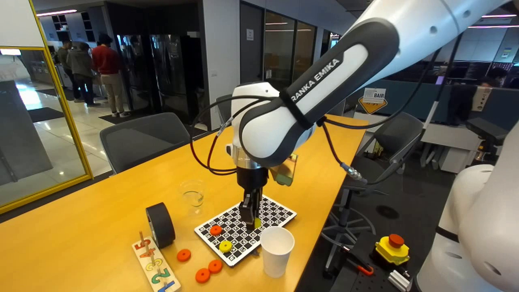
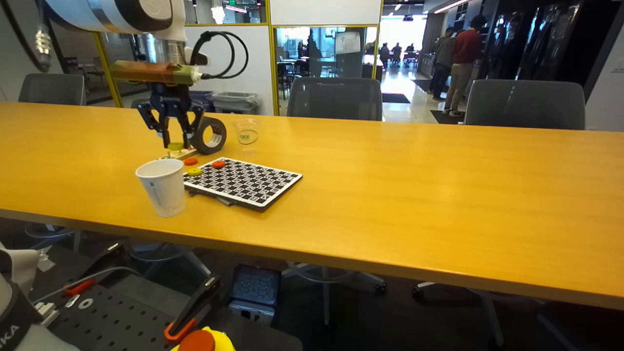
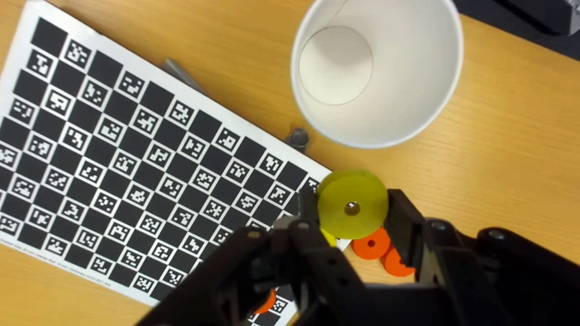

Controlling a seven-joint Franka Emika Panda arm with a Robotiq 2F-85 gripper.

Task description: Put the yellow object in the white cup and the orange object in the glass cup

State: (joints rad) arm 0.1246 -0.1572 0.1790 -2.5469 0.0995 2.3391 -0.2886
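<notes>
Yellow disc (image 3: 352, 194) hangs pinched in the end effector (image 2: 176, 141); white paper cup (image 2: 163, 192) stands upright; clear tumbler (image 2: 247, 137) near the tape roll (image 1: 165, 224).

Clasped aloft between the fingers (image 3: 404, 226), a holed yellow disc (image 3: 340, 203); upright on the counter (image 2: 414, 195), well apart, a tapered white cup (image 2: 165, 192) and clear glass cup (image 2: 247, 137); nearby, flat orange discs (image 1: 183, 255).

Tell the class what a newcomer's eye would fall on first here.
The big white arm probably comes first, reaching over the table. Next come the checkered board on the table and the white cup standing beside it. Then the yellow disc may catch the eye, pinched in the gripper above the table.
</notes>
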